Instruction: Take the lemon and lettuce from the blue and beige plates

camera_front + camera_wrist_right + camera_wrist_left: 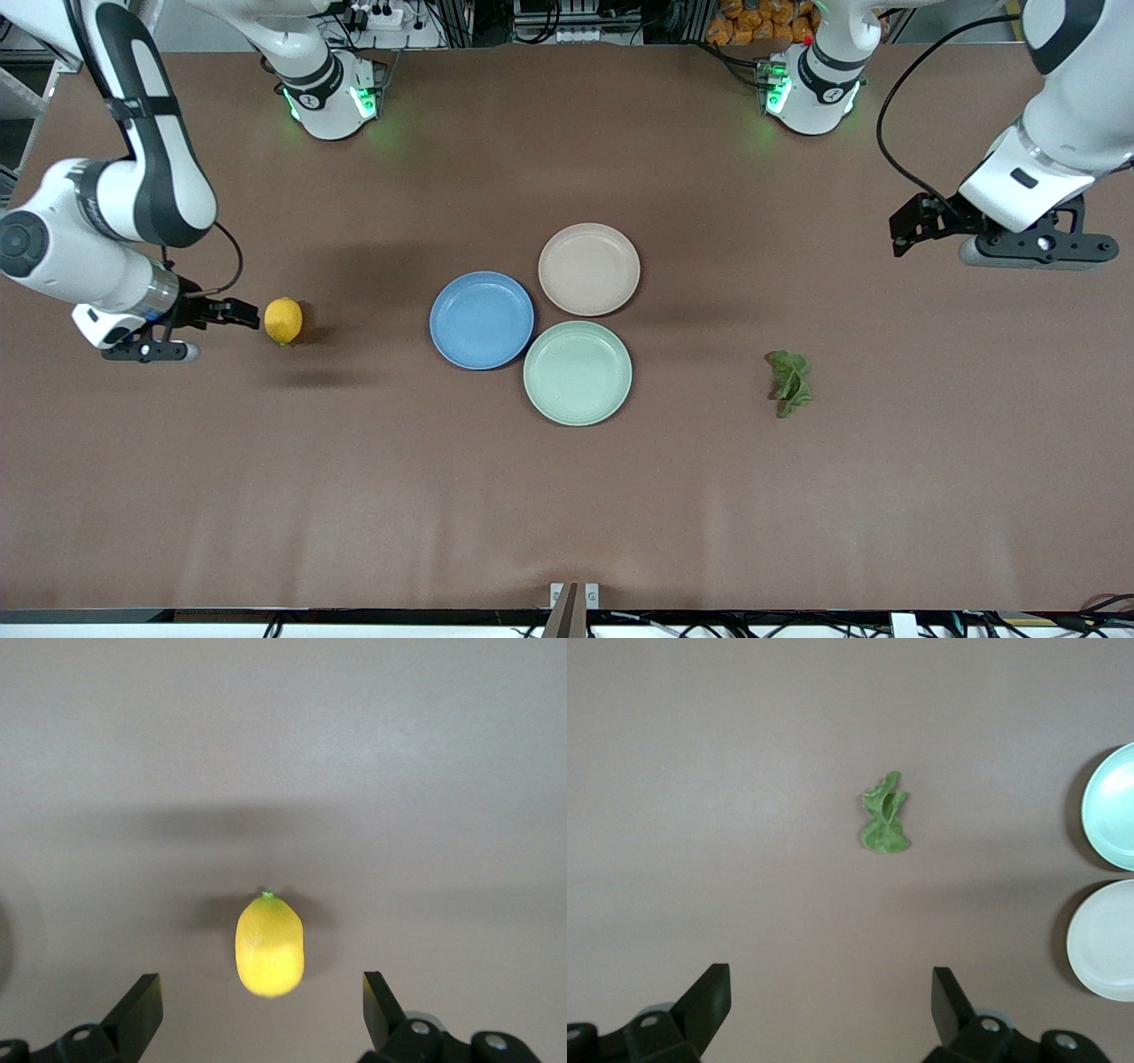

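Note:
The yellow lemon (283,320) lies on the bare table toward the right arm's end, off the plates; it also shows in the right wrist view (269,945). My right gripper (237,313) (261,985) is open and empty, its fingertips well above the lemon. The green wrinkly lettuce (788,382) (885,815) lies on the table toward the left arm's end. My left gripper (904,233) (830,979) is open and empty, up over the table apart from the lettuce. The blue plate (481,320) and the beige plate (589,268) (1103,943) stand empty at mid-table.
A pale mint-green plate (578,372) (1114,804), empty, touches the blue and beige plates and is the nearest of them to the front camera. The arms' bases stand at the table's back edge. The table is brown.

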You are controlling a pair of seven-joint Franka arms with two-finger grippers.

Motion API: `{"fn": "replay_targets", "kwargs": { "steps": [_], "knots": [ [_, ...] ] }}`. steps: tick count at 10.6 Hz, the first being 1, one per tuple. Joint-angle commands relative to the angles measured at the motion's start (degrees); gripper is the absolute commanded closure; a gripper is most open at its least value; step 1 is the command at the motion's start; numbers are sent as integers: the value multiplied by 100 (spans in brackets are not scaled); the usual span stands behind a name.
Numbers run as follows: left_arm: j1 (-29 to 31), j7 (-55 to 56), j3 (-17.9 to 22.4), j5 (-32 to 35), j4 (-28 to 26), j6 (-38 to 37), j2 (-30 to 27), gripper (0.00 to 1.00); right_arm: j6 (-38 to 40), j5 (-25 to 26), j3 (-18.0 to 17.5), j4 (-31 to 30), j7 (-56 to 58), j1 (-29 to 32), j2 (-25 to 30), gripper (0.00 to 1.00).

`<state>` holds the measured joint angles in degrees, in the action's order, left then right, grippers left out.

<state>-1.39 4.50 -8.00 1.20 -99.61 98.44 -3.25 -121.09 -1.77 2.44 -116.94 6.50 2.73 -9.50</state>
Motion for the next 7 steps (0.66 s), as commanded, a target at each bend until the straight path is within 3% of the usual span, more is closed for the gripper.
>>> {"fn": "replay_targets", "kwargs": {
  "steps": [1, 5, 7],
  "knots": [
    [42, -142, 18, -146, 494, -491, 88, 0, 1161, 518, 72, 713, 36, -219, 203, 0],
    [60, -125, 18, -155, 1039, -992, 324, 0, 2027, 555, 300, 1603, 27, -527, 404, 0],
    [60, -124, 9, -155, 1058, -1038, 325, 0, 2333, 974, 274, 2094, 27, -597, 467, 0]
  ]
}}
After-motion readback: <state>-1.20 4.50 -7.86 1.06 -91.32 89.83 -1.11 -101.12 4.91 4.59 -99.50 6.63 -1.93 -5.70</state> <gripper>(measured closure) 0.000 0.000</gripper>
